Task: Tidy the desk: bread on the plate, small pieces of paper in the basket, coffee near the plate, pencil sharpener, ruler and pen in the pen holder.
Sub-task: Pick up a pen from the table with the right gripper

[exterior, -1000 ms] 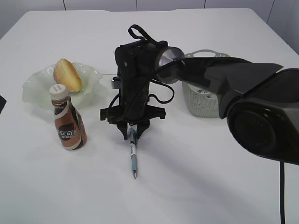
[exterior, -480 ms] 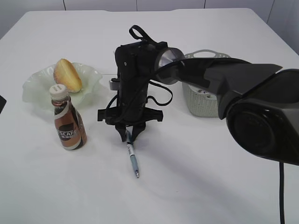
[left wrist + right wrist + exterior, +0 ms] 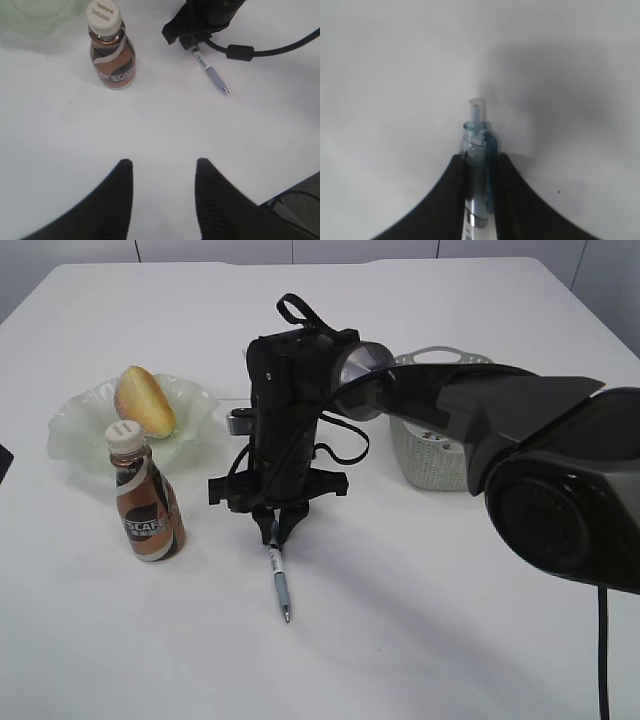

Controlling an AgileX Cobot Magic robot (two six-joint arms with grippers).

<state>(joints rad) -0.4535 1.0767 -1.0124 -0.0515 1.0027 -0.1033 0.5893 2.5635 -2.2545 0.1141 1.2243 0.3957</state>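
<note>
My right gripper (image 3: 273,534) is shut on the top end of a blue-grey pen (image 3: 279,578), which lies nearly flat along the table with its tip toward the front. In the right wrist view the pen (image 3: 479,140) sits clamped between the two fingers (image 3: 480,159). My left gripper (image 3: 162,167) is open and empty above bare table, nearer than the coffee bottle (image 3: 111,50) and the pen (image 3: 212,77). The bread (image 3: 145,400) lies on the pale green plate (image 3: 80,425). The coffee bottle (image 3: 147,505) stands upright just in front of the plate. The pen holder, ruler and sharpener are not in view.
A pale basket (image 3: 430,455) with handles stands at the right behind the right arm. The arm's cable (image 3: 250,50) loops low near the pen. The table's near edge shows at the bottom right of the left wrist view.
My right gripper has shifted a little left with the pen's top end in it. The pen's tip stays low by the table.
</note>
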